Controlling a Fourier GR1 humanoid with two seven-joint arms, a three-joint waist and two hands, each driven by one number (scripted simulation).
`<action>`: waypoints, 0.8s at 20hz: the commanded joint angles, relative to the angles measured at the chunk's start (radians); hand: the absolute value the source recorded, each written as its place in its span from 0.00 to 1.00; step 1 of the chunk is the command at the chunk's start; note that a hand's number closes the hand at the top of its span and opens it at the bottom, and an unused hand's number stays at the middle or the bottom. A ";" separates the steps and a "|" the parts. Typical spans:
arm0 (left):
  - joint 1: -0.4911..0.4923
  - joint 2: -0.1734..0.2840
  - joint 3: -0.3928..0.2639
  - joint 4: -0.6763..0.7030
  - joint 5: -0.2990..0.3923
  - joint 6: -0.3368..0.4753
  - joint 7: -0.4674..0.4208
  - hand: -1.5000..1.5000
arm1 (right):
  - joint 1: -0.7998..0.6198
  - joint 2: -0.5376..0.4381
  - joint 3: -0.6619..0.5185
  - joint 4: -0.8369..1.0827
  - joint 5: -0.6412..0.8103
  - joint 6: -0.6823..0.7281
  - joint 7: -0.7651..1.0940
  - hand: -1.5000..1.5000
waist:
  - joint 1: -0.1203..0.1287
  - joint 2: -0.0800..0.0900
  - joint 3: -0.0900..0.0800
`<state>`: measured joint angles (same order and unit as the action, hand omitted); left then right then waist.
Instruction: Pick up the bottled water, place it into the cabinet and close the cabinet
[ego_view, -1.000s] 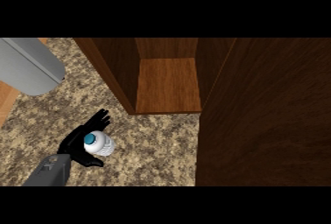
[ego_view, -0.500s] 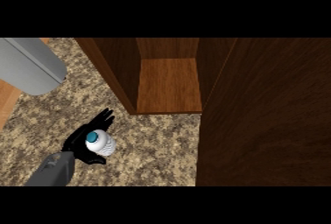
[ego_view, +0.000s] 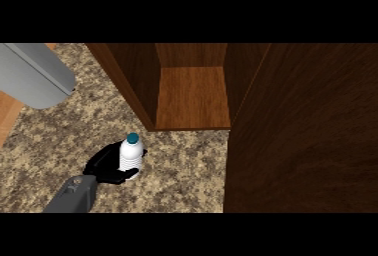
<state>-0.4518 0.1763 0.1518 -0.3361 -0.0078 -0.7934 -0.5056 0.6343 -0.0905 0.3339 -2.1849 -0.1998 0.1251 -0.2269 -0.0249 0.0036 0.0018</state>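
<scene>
A speckled granite counter (ego_view: 177, 165) fills the lower left of the head view. Beyond the hand, up and to its right, a brown wooden cabinet (ego_view: 193, 95) stands open, its bare shelf showing; its open door (ego_view: 310, 130) rises as a dark panel well to the hand's right. A grey rounded object (ego_view: 33, 75) lies up and to the left. The left hand (ego_view: 109, 164), on a grey forearm entering from below, curls around the bottled water (ego_view: 131, 154), whose teal cap tilts toward the cabinet.
</scene>
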 joint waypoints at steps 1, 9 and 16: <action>0.006 -0.047 -0.015 0.017 0.007 -0.147 -0.083 1.00 | 0.013 -0.020 -0.016 0.006 0.003 0.012 -0.018 0.00 | -0.001 0.002 -0.004; 0.019 -0.023 -0.027 -0.048 0.018 -0.127 -0.103 1.00 | 0.018 0.007 0.042 -0.020 0.025 -0.031 0.012 0.00 | 0.013 -0.002 -0.003; 0.127 0.007 0.194 -0.080 0.206 0.176 -0.186 1.00 | 0.040 0.003 -0.001 0.029 0.016 -0.022 -0.046 0.00 | 0.039 -0.006 -0.002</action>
<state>-0.3811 0.1607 0.2449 -0.3986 0.1136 -0.6473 -0.5713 0.6653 -0.0937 0.3487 -2.1954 -0.1824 0.1021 -0.2361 -0.0018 0.0003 -0.0015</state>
